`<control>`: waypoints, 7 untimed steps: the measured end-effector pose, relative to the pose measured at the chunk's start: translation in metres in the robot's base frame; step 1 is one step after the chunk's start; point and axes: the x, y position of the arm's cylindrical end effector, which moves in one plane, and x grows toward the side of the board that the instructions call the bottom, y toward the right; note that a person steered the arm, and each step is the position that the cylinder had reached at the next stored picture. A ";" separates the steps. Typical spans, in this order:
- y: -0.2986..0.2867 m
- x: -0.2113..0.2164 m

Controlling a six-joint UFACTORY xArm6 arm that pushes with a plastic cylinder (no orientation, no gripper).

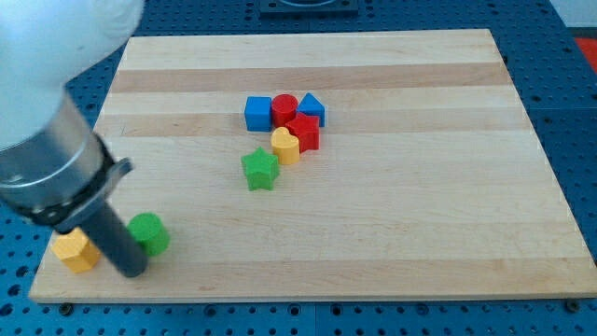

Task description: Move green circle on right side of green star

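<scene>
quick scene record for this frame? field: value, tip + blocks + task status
tip: my tip at the view's bottom left, touching or nearly touching the green circle's left side
green circle: bottom left, far from the star
green star: near board centre, below-left of the cluster
yellow hexagon: left of the rod
cluster: blue cube, red cylinder, blue triangle, red block, yellow heart
task status: circle not yet right of star

Wooden desk (420, 187) carrying 8 blocks: green circle (148, 233), green star (260, 170), yellow hexagon (76, 250), yellow heart (285, 146), red star (303, 132), red cylinder (284, 108), blue cube (257, 113), blue triangle (312, 108).
</scene>
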 end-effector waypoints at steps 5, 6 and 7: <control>0.049 -0.026; 0.071 -0.026; 0.032 -0.026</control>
